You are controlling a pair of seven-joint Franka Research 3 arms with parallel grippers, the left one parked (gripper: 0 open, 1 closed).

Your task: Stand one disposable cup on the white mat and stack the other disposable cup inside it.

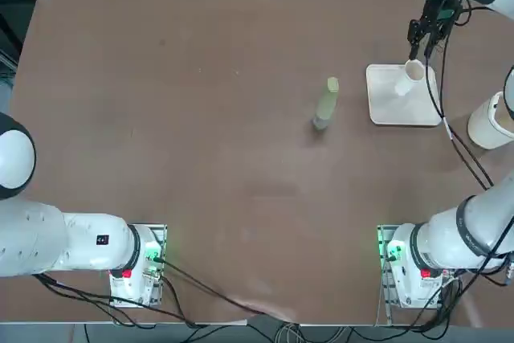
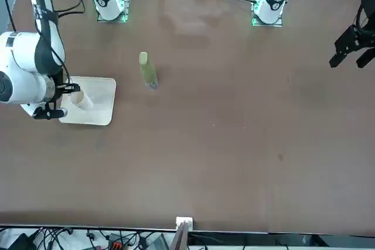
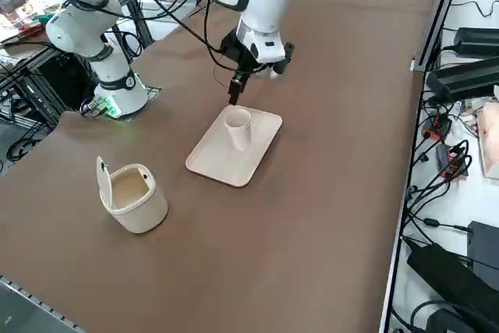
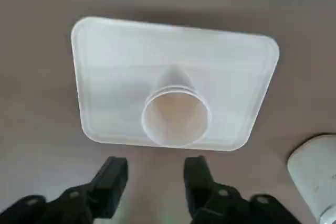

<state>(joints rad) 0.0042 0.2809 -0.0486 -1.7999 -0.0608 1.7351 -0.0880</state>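
Clock positions refer to the top view, with 12 o'clock pointing away from the robot's bases. The mat (image 1: 386,104) lies flat on the table (image 1: 217,158). The cups (image 4: 175,118) stand upright on the mat, nested one inside the other, with two rims showing close together and the mouth upward. The right gripper (image 4: 156,166) is open, its fingers wide apart, holding nothing; it appears at 12 o'clock from the cups. The bin (image 3: 139,210), lid (image 3: 104,182) raised, stands between 3 and 4 o'clock from the mat. A green object (image 1: 326,104) is at 9 o'clock.
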